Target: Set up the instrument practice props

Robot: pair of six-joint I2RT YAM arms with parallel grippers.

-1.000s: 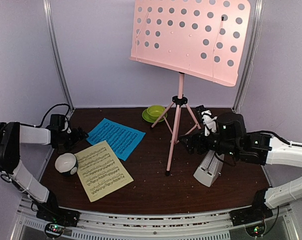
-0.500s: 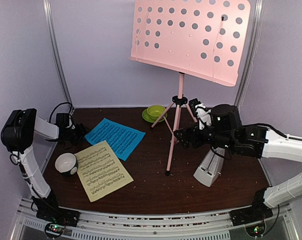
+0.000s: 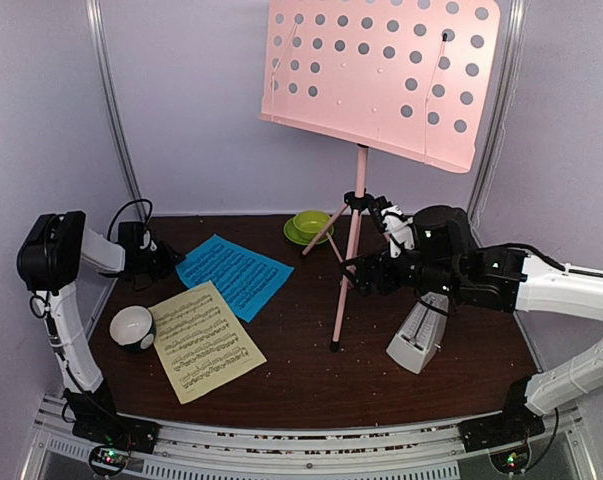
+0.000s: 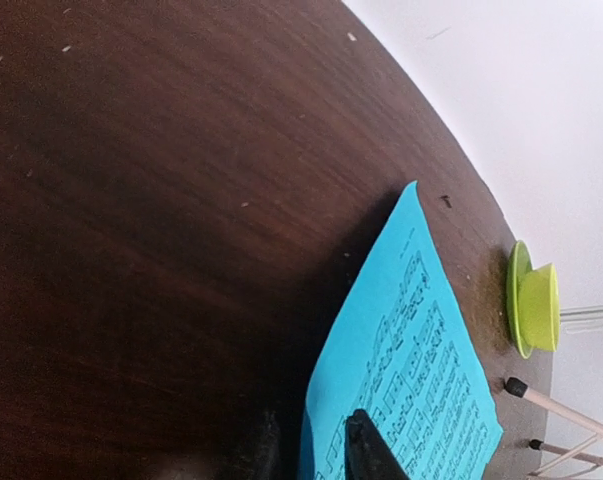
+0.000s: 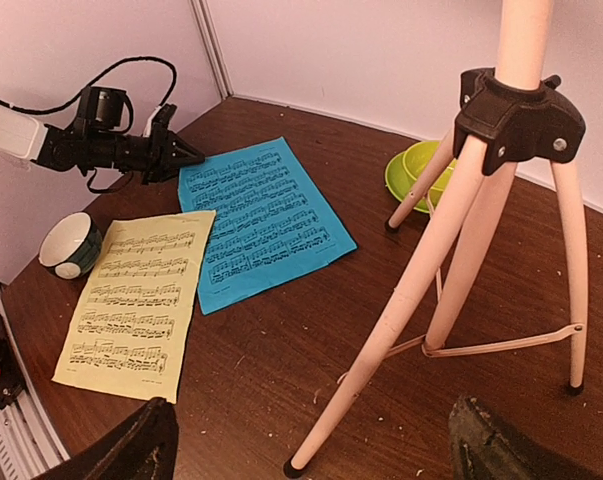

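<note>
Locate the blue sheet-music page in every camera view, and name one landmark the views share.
Top external: the blue sheet-music page lies left of centre.
Left wrist: the page fills the lower right.
Right wrist: the page sits in the upper middle, left of centre.
Shared landmark: the green bowl on saucer, visible in all three.

The dark brown wood-grain tabletop [image 3: 301,350] looks smooth with a faint sheen, flecked with pale crumbs. The pink music stand with hole-punched desk [image 3: 381,70] looks like matt painted metal; its black leg hub [image 5: 519,120] looks plastic. The blue sheet-music page [image 3: 231,275] and the pale-yellow sheet-music page [image 3: 203,340] are matt paper. The green bowl on saucer [image 3: 309,224] and the small white-and-black cup [image 3: 132,327] look glossy. The white pyramid metronome [image 3: 416,338] looks like smooth plastic.
</note>
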